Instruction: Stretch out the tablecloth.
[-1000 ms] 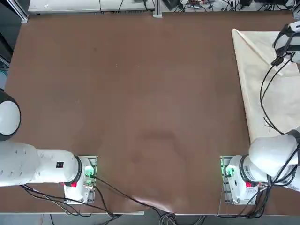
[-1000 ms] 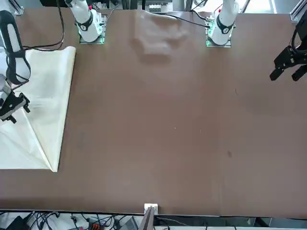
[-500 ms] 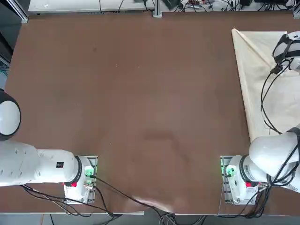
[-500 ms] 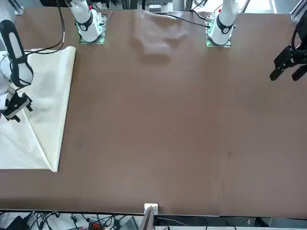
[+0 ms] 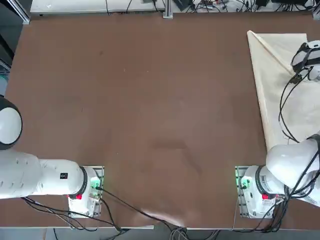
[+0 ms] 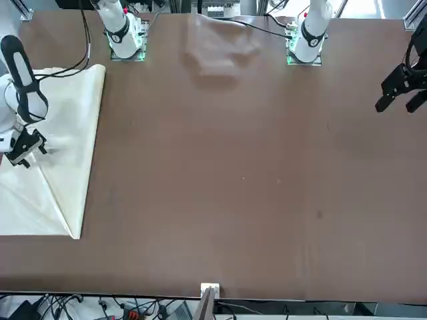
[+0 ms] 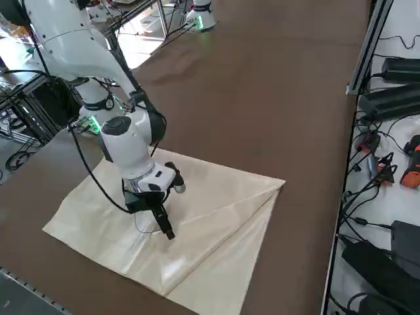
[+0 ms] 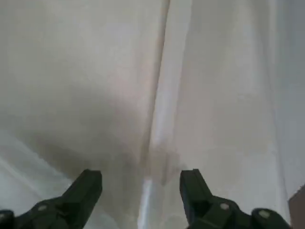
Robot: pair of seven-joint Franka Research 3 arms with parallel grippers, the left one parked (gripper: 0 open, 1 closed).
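Note:
The cream tablecloth [image 5: 280, 90] lies at the table's right side, partly folded over itself, with a diagonal fold line running from its far corner. It also shows in the front view [image 6: 67, 127] and the right side view [image 7: 210, 216]. My right gripper [image 7: 167, 233] points down at the middle of the cloth, just above or touching the fabric. In the wrist view its fingers [image 8: 140, 186] stand open on either side of a raised fold ridge of the tablecloth [image 8: 157, 100]. Nothing is held between them.
The bare brown tabletop [image 5: 150, 100] takes up everything left of the cloth. The parked left arm's gripper [image 6: 400, 90] hangs over the opposite side. Cables and power units [image 7: 387, 98] lie past the table's far rail.
My right gripper has shifted a little over the cloth toward the robot's side of the table, with its fingers still open. The cloth has not moved.

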